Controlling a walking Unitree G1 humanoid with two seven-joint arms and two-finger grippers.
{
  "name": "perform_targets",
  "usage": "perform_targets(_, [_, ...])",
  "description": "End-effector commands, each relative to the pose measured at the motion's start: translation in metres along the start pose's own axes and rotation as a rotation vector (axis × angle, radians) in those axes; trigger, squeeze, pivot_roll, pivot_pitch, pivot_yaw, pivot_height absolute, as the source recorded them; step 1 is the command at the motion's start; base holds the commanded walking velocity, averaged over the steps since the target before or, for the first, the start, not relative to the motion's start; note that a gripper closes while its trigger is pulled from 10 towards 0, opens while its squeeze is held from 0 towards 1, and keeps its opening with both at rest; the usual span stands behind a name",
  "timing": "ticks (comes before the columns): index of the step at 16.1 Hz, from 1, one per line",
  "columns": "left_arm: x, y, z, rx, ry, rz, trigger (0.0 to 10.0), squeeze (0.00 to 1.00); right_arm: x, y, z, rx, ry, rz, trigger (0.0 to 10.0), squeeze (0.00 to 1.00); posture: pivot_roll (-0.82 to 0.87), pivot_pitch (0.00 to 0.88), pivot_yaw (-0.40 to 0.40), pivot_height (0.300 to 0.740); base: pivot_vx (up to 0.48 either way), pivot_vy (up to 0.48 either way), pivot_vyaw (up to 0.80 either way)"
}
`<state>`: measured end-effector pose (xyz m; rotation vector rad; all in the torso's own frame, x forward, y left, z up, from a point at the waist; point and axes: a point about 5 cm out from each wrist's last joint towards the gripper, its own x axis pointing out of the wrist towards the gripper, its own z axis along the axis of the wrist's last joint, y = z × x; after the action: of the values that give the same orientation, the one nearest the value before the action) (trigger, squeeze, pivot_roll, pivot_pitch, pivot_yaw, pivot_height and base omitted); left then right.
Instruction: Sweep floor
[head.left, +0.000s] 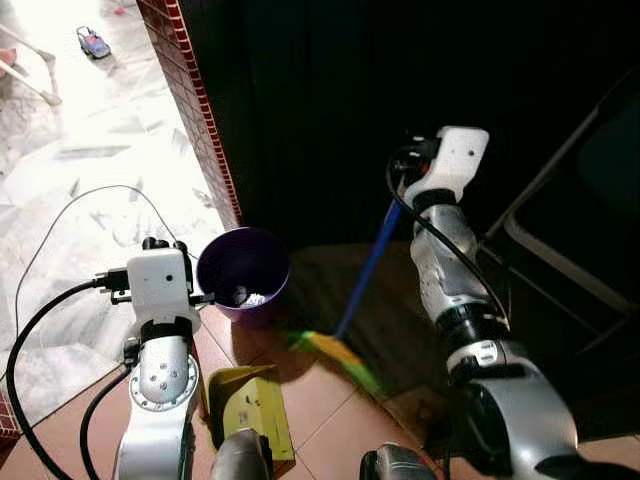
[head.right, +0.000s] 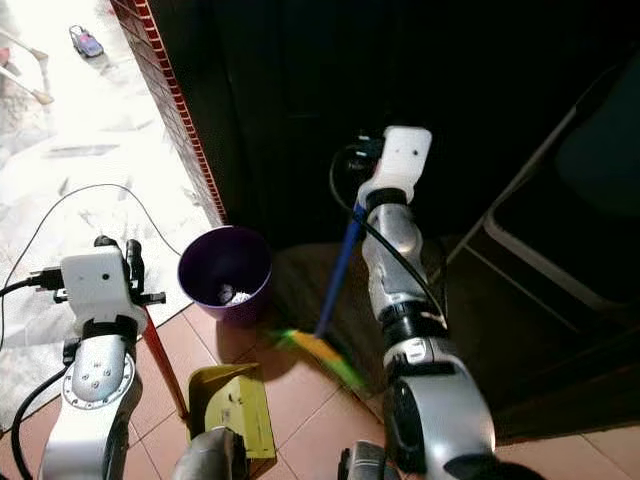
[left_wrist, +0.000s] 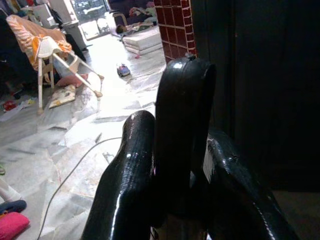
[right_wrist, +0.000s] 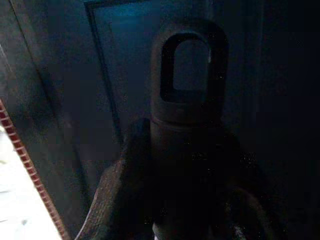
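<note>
Blue broom handle (head.left: 368, 268) gripped between right jaws, dustpan handle (left_wrist: 182, 130) between left

Head pair looking down, wrist views close, right perhaps doorward

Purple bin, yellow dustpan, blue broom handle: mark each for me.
purple bin (head.left: 225, 262), left eye view, inner wall near the rim.
yellow dustpan (head.left: 255, 408), left eye view, middle of the pan.
blue broom handle (head.left: 366, 270), left eye view, mid-shaft.
</note>
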<state>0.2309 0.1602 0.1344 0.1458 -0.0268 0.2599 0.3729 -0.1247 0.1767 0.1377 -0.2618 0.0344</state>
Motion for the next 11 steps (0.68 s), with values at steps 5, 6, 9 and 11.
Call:
perform_targets(5, [0.008, -0.009, -0.007, 0.000, 0.019, 0.013, 10.0, 0.00, -0.011, -0.005, -0.002, 0.034, 0.043, 0.069, 10.0, 0.00, 0.00, 0.099, 0.014, 0.740, 0.000, 0.000, 0.00])
perform_targets(6, [0.010, -0.009, -0.008, 0.008, 0.018, 0.021, 10.0, 0.00, -0.012, -0.006, -0.001, 0.000, 0.036, 0.085, 10.0, 0.00, -0.01, 0.089, 0.013, 0.740, 0.000, 0.000, 0.00])
perform_targets(9, [0.015, -0.006, -0.009, 0.019, 0.017, 0.040, 10.0, 0.00, -0.021, -0.010, 0.002, -0.146, 0.015, 0.129, 10.0, 0.00, -0.02, 0.038, 0.014, 0.740, 0.000, 0.000, 0.00])
perform_targets(11, [0.013, -0.005, -0.008, 0.028, 0.018, 0.024, 10.0, 0.00, -0.026, -0.015, -0.002, -0.193, 0.029, 0.123, 10.0, 0.00, -0.02, 0.014, 0.015, 0.740, 0.000, 0.000, 0.00])
